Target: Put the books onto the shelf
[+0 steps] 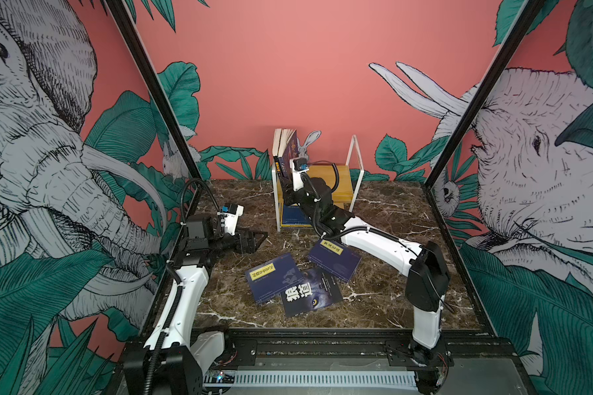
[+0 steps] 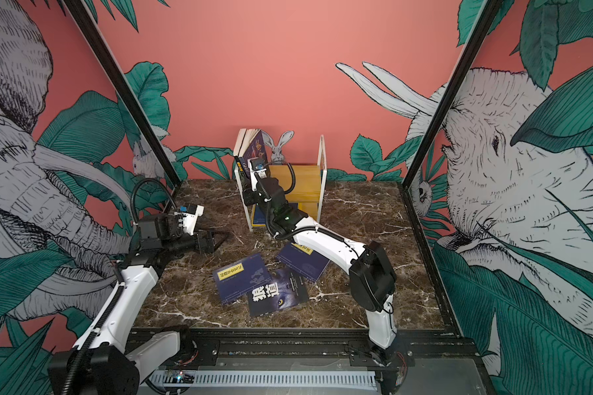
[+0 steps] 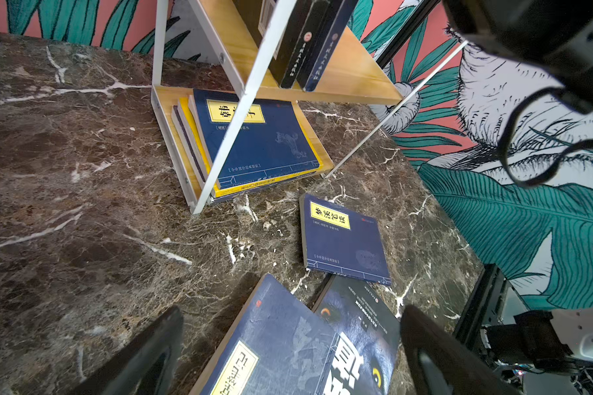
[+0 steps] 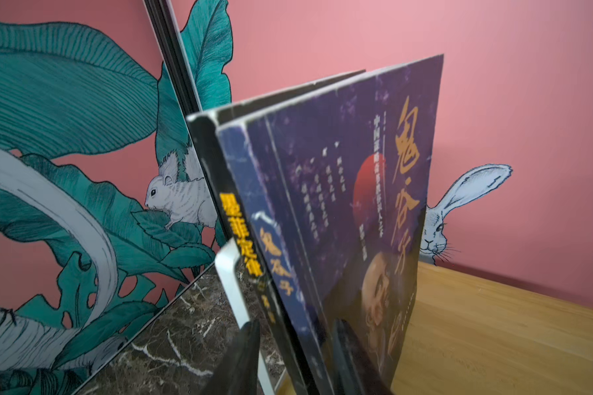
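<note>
Right wrist view: the right pincer [image 4: 298, 328] sat at the foot of the upright books [image 4: 356, 205] on the shelf [image 4: 493, 325], top board. One finger [image 4: 250, 342] was outside the white frame post [image 4: 231, 284], the other at the purple cover. Clamped or slack, could not tell.

The left pincer [image 3: 291, 318] hung wide open and empty above the table [image 1: 391, 222], over the loose books.

Shelved so far: the upright books at the left end of the top board in both top views, and a flat stack [image 3: 261, 136] on the bottom board, navy on top, yellow beneath.

Lying flat on the table before the shelf: a navy book [image 1: 273, 278], a dark book with white characters [image 1: 310, 294] partly under it, and a second navy book [image 1: 334, 260] just beside.

Judgement: past halfway. Three books left, and most of the top board was free.
</note>
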Controlling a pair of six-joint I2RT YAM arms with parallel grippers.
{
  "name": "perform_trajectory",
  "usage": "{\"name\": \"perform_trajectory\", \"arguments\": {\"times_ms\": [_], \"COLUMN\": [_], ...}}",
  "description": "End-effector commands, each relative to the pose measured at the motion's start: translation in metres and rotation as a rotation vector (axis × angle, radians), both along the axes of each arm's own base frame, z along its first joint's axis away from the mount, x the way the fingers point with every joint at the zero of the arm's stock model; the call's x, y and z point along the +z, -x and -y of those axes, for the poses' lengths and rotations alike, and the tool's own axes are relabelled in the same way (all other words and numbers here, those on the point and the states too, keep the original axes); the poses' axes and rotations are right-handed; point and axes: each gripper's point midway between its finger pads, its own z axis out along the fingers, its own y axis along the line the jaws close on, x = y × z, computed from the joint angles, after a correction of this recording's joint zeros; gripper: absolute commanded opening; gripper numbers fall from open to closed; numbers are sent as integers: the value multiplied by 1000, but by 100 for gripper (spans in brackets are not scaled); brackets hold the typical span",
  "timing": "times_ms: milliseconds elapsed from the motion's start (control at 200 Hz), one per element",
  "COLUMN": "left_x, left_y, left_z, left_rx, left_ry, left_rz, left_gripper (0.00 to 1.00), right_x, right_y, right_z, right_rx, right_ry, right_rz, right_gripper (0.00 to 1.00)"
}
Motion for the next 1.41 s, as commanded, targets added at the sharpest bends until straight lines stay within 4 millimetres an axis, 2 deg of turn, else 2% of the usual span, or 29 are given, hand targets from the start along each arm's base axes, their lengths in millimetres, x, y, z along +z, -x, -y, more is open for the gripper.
{"name": "perform_trajectory", "arguments": {"times_ms": [0, 145, 245, 415, 540, 685, 745, 865, 1045, 1265, 1401], "left_x": [-1, -1, -3, -2, -1, 1, 1, 4, 4, 3, 3], "left_y": [3, 1, 1, 2, 3, 3, 4, 6, 6, 5, 5], "left_z": [1, 1, 2, 1, 2, 2, 2, 3, 3, 3, 3], "left_rx": [-12, -11, -12, -8, -12, -10, -12, -15, -16, -14, -14], "left_ry": [-10, -7, -6, -9, -2, -1, 2, 6, 4, 5, 4], "left_rz": [19, 13, 11, 17, 8, 24, 17, 23, 14, 10, 26], "left_gripper": [99, 99, 99, 99, 99, 99, 99, 99, 99, 99, 99], "right_x": [37, 32, 26, 12, -6, -21, -30, -43, -66, -87, -96], "right_y": [27, 45, 46, 25, -2, -31, -45, -68, -102, -122, -130], "right_z": [15, 38, 51, 86, 104, 95, 91, 82, 84, 82, 73], "right_rx": [27, 11, -36, -219, -315, -307, -310, -294, -322, -318, -290], "right_ry": [-52, -32, 27, 114, 113, 143, 164, 177, 186, 213, 221], "right_rz": [75, 80, 85, 67, 4, -12, -20, -38, -74, -94, -106], "right_gripper": [38, 39, 39, 40, 30, 9, 6, 4, 0, 0, 0]}}
